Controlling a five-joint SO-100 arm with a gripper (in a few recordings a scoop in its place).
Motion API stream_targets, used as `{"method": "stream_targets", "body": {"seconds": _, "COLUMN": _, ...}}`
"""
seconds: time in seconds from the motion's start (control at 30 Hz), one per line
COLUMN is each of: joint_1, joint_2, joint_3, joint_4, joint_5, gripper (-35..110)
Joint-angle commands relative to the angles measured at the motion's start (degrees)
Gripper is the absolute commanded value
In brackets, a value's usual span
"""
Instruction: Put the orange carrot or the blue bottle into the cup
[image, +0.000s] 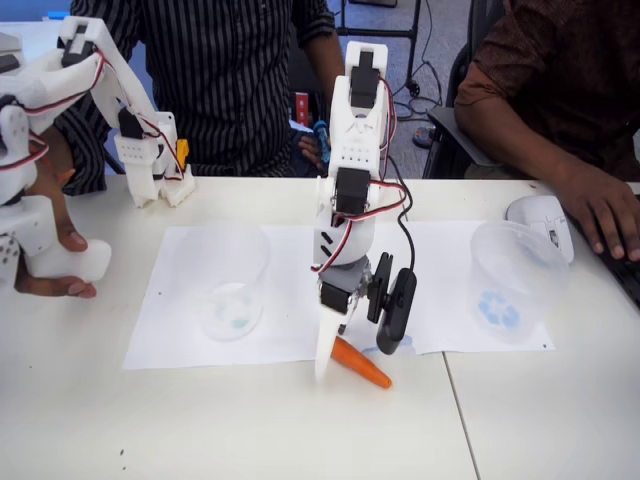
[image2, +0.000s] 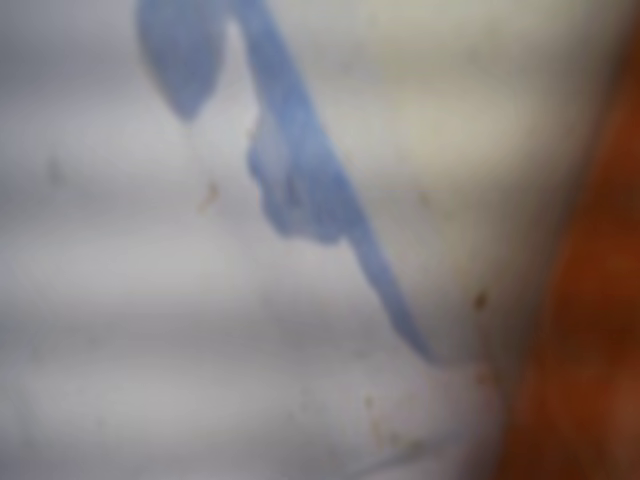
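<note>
Risk: the gripper (image: 345, 362) is down at the table over the blunt end of the orange carrot (image: 362, 364), but whether it is clamped or loose cannot be told; a shallow or off-centre pinch could let the tapered body roll or squirt out. The carrot is small, bright orange, lying flat just off the paper sheet (image: 180, 330), right of the cup (image: 222, 282) and apart from it.

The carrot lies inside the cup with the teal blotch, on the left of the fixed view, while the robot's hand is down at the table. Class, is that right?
Not quite. In the fixed view the carrot lies on the table, at the tip of the robot's hand, not inside the cup with the teal blotch. That cup does stand on the left, and the hand is down at the table.
</note>
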Motion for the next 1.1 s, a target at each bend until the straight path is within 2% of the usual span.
{"method": "stream_targets", "body": {"seconds": 0.0, "joint_1": 1.3, "joint_2": 3.3, "joint_3": -4.4, "joint_4": 0.0, "joint_5": 0.1, "gripper": 48}}
{"method": "stream_targets", "body": {"seconds": 1.07, "joint_1": 3.5, "joint_2": 3.3, "joint_3": -4.7, "joint_4": -0.1, "joint_5": 0.1, "gripper": 48}}
